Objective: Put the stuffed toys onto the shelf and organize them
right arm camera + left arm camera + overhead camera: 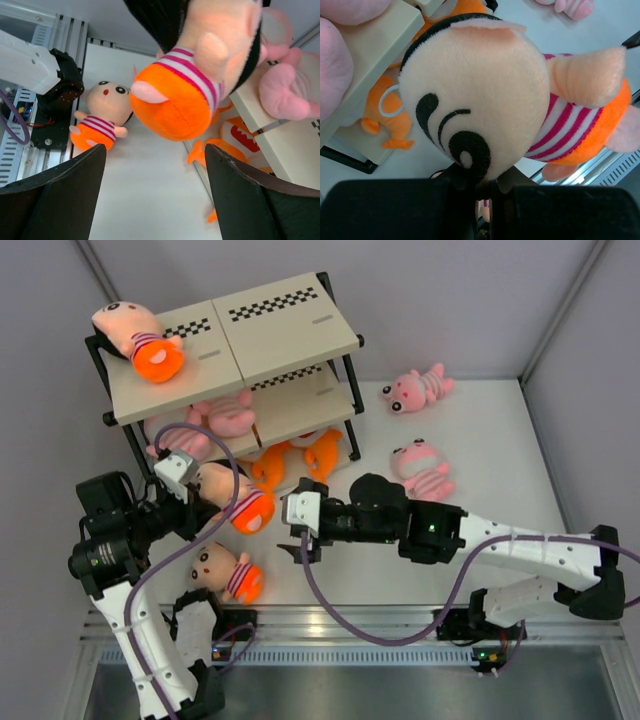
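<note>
A: Two dolls are off the shelf point(290, 325). Where is the first one?
B: The left gripper point(482, 182) pinches the held doll point(480, 90) at its head, in the air just before the shelf front.
A: And the right gripper point(156, 170)?
B: Its fingers are spread wide, near the orange bottom of the held doll, gripping nothing.
A: The other one?
B: The second doll point(225, 572) lies on the table point(500, 440), near the left arm.
</note>
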Controlling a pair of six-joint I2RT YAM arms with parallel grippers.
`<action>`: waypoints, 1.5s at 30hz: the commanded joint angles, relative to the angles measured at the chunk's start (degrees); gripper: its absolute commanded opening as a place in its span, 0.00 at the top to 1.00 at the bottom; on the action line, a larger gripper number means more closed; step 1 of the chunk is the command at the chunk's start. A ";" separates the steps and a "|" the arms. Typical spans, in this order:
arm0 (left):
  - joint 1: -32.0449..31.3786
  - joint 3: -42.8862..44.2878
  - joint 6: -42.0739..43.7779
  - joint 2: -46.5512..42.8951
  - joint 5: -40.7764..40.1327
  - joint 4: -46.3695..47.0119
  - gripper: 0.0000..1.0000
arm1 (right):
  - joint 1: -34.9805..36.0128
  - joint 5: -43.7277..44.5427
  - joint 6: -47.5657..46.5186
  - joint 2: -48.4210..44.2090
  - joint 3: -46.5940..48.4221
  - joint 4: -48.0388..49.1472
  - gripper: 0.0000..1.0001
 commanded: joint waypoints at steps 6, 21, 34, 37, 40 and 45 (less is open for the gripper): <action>0.02 1.19 -0.69 0.29 2.24 1.00 1.00 | 3.40 7.80 -4.14 6.71 5.34 2.37 0.20; 0.02 2.76 -1.04 -1.47 -1.79 0.92 0.93 | 3.31 15.72 1.66 5.85 5.87 5.53 1.00; -0.06 16.64 -4.74 -0.60 -9.97 -2.76 0.29 | 1.38 12.82 9.22 1.01 9.91 -4.83 1.00; -0.15 23.41 -3.25 0.55 -11.11 -7.86 0.21 | -0.55 10.71 12.03 -1.10 10.17 -5.36 1.00; -0.06 27.81 -4.73 0.11 -16.20 -8.40 0.15 | -2.84 7.56 14.32 -2.68 12.44 -5.71 1.00; -0.15 33.78 -6.06 0.81 -29.63 -8.40 0.14 | -7.66 0.70 15.90 -3.56 17.63 -5.54 1.00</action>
